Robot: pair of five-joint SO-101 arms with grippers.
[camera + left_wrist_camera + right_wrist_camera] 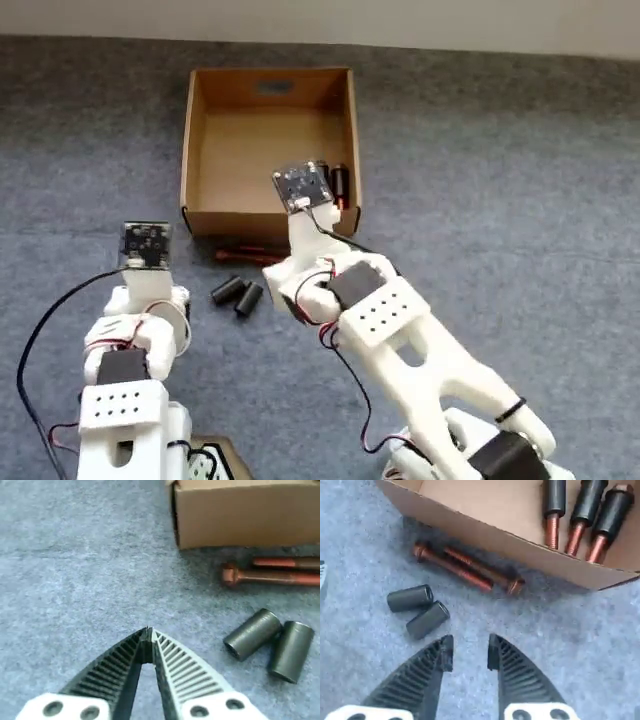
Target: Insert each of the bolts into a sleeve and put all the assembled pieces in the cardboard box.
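Two copper bolts [250, 255] lie side by side on the grey carpet just in front of the cardboard box [268, 222]. Two dark sleeves [237, 294] lie next to each other, a little nearer to the arms. Three assembled pieces [585, 510] rest in a near corner of the box [485, 535]. My right gripper [470, 652] is open and holds nothing, hovering over the carpet beside the sleeves [419, 609] and short of the bolts [465, 569]. My left gripper [148, 632] is shut and holds nothing, low over bare carpet to the side of the sleeves [270, 641] and the bolts [272, 575].
The right arm [385, 320] stretches diagonally from the near right towards the box. The left arm [135, 340] stands at the near left with a black cable looping beside it. Grey carpet spreads wide on both sides of the box [245, 515].
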